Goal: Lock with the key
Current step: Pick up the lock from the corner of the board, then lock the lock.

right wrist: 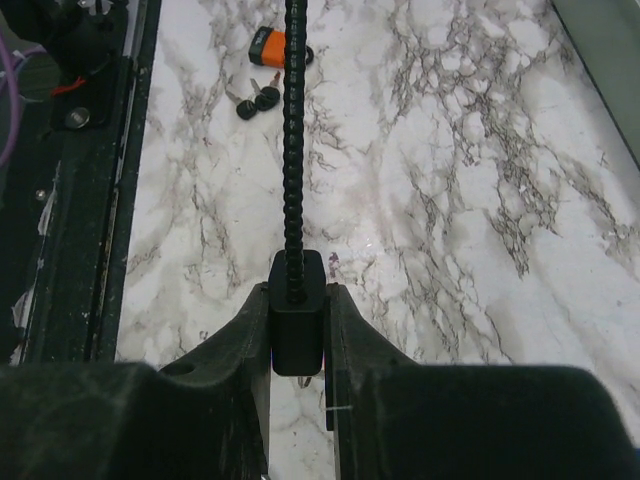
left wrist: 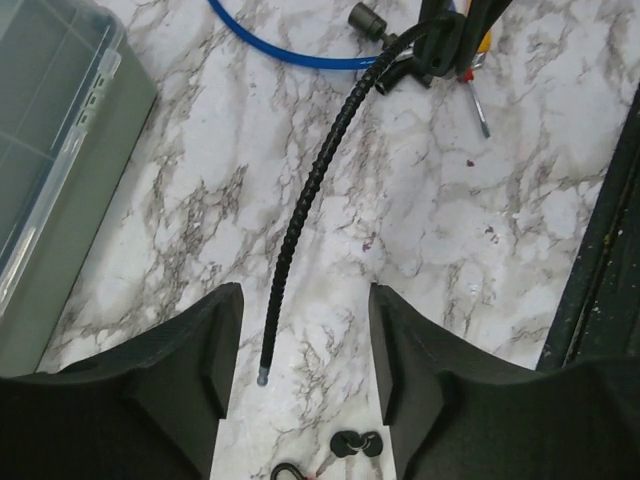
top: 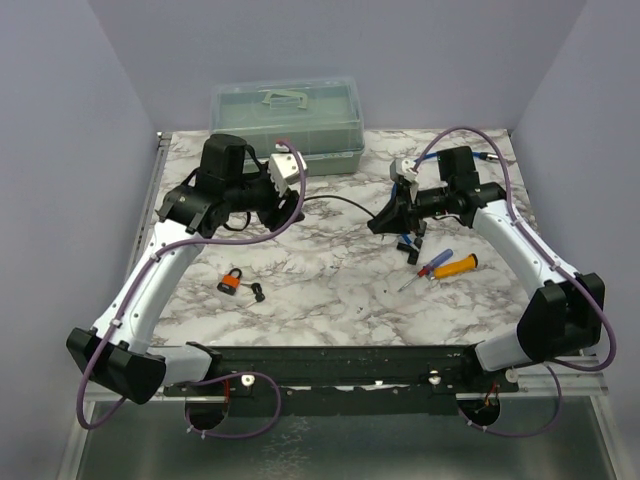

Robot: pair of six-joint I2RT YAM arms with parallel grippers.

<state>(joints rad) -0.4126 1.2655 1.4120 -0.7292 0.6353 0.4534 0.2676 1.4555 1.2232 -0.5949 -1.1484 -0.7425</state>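
Note:
A black ribbed cable [top: 340, 203] hangs above the marble table between my two grippers. My right gripper [right wrist: 298, 295] is shut on the black lock body [right wrist: 297, 320] at one end of it, and the cable [right wrist: 292, 150] runs straight away from the jaws. The cable's free end [left wrist: 263, 376] is in the air between the fingers of my left gripper [left wrist: 305, 300], which stands open and does not touch it. Two black-headed keys [top: 258, 292] lie beside a small orange padlock [top: 231, 282] at the front left; the keys [left wrist: 356, 443] also show just below the left jaws.
A clear plastic box [top: 287, 115] stands at the back edge. An orange-handled screwdriver [top: 456, 265] and a red-and-blue one [top: 428, 268] lie by the right arm. A blue cable [left wrist: 290, 52] curves near the right gripper [top: 384, 221]. A black rail [top: 330, 362] runs along the near edge.

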